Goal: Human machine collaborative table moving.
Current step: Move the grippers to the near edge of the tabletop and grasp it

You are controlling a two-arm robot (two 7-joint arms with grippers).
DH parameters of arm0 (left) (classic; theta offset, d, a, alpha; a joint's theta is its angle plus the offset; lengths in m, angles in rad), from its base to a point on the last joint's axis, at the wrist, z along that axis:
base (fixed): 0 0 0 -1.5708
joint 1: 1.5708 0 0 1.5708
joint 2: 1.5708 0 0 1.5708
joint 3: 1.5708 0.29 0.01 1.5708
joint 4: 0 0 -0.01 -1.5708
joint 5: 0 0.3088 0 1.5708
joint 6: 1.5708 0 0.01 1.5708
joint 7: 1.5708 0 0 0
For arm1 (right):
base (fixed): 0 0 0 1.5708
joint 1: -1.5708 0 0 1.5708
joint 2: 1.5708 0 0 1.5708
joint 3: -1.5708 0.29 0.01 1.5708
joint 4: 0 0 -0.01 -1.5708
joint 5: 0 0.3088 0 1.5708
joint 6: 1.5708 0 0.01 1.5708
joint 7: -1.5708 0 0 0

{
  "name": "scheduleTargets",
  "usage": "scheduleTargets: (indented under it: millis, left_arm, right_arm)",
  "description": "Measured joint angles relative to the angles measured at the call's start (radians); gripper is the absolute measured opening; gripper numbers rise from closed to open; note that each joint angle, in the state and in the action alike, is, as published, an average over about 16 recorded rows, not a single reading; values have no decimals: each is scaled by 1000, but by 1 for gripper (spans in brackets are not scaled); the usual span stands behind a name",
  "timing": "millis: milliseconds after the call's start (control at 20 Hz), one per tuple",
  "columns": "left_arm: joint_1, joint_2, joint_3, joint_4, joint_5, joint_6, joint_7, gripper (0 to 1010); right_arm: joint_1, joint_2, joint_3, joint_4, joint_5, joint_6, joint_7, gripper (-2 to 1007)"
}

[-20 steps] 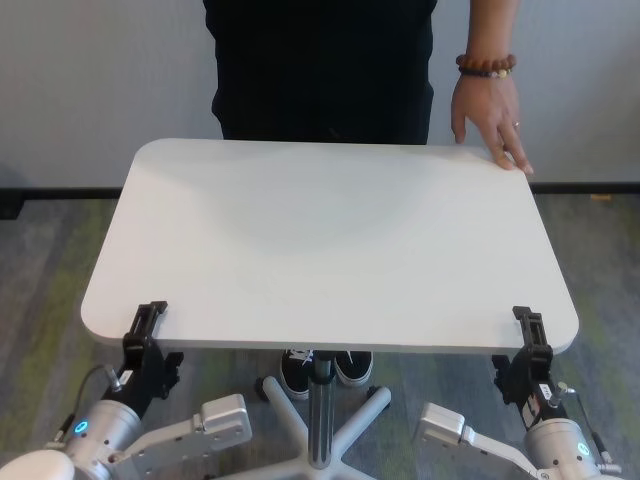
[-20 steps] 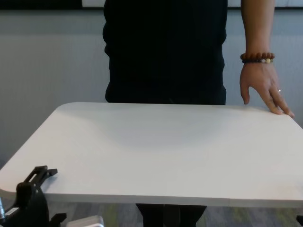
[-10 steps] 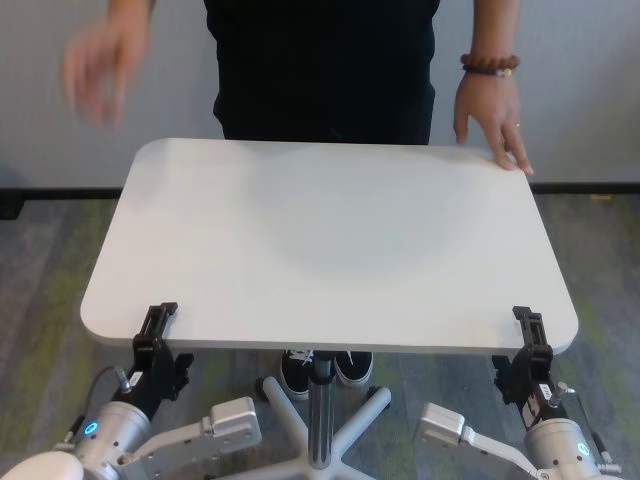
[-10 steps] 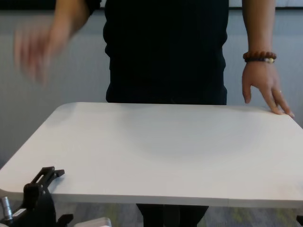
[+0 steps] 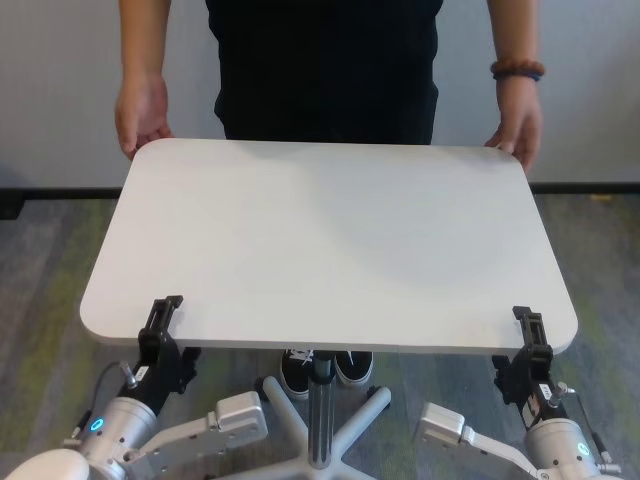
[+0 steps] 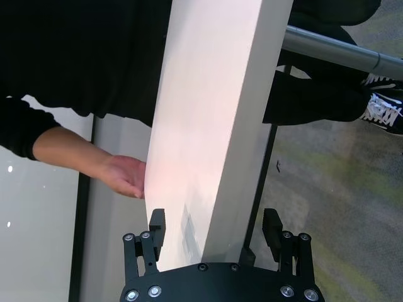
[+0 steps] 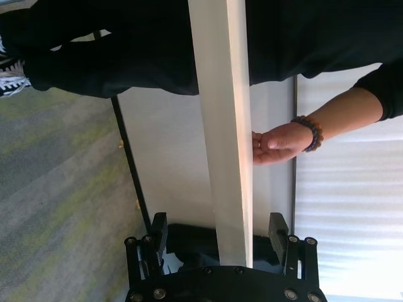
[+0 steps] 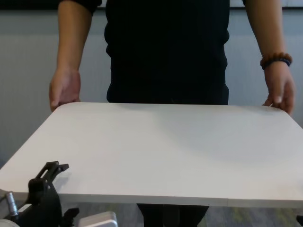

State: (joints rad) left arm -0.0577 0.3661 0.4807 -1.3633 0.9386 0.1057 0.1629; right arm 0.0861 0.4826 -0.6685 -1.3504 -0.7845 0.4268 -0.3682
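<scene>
My left gripper point(image 5: 163, 318) at seven o'clock and right gripper point(image 5: 528, 330) at five straddle the near edge of the table point(image 5: 330, 240), jaws wide and not clamped. Its long axis runs nine to three, directly before me. At twelve, the human point(image 5: 325, 65) has now brought both hands to the far corners, so I judge the shared move can begin.

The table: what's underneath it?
Under the table show a slim metal leg, its star base and the person's sneakers. Where the leg joins the top is covered.
</scene>
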Motion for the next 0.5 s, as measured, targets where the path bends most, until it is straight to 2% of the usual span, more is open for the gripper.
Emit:
scheduleTargets:
  millis: [500]
  left_arm:
    - [-13,-31,-12,33,18,-6,6,1000]
  right_arm:
    - [0,0,0,0,0,0,0,1006]
